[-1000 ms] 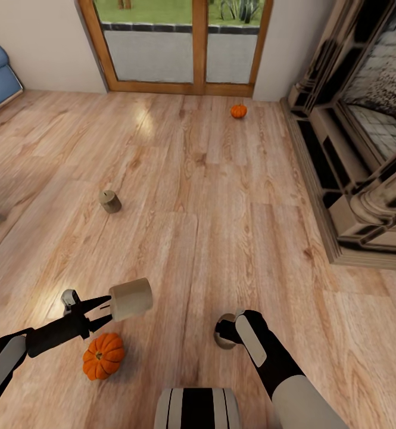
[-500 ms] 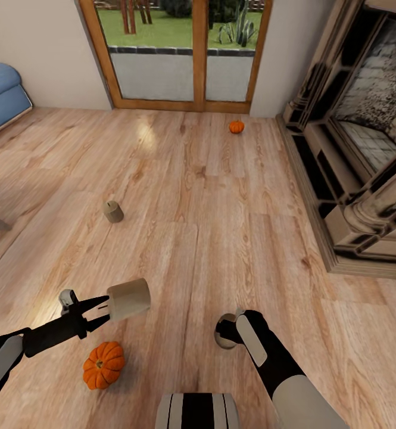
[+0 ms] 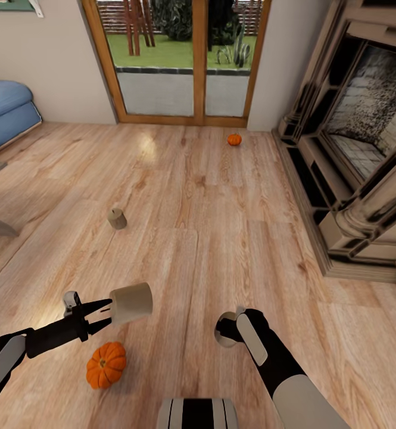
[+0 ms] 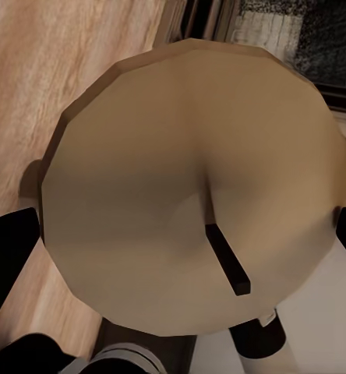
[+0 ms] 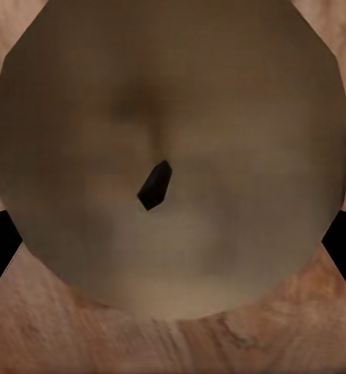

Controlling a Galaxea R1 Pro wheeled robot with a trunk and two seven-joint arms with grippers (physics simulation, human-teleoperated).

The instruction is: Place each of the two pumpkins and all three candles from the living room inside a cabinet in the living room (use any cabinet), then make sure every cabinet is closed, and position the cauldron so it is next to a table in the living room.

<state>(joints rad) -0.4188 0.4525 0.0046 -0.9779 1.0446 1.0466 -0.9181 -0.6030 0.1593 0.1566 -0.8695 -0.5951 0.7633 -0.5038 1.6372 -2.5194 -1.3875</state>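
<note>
Each gripper carries a candle. The left gripper has its fingers clamped on a candle lying sideways, wick end toward the wrist; in the left wrist view that candle sits between the two dark fingers, its wick pointing back at the camera. The right gripper points down, and a second candle sits between its fingers, which show dark at either side of it; they appear closed on it.

Just below the left fingers a pumpkin rests on the floor. Well ahead of them stands a third candle, and far beyond, near the glass door, the other pumpkin. The fireplace stands off to the right.

The step in hand, I judge, is carrying both candles to a cabinet. Keep both grips firm and the wrists steady while driving, since the sideways candle could slip endwise. Steer wide of the floor items.
</note>
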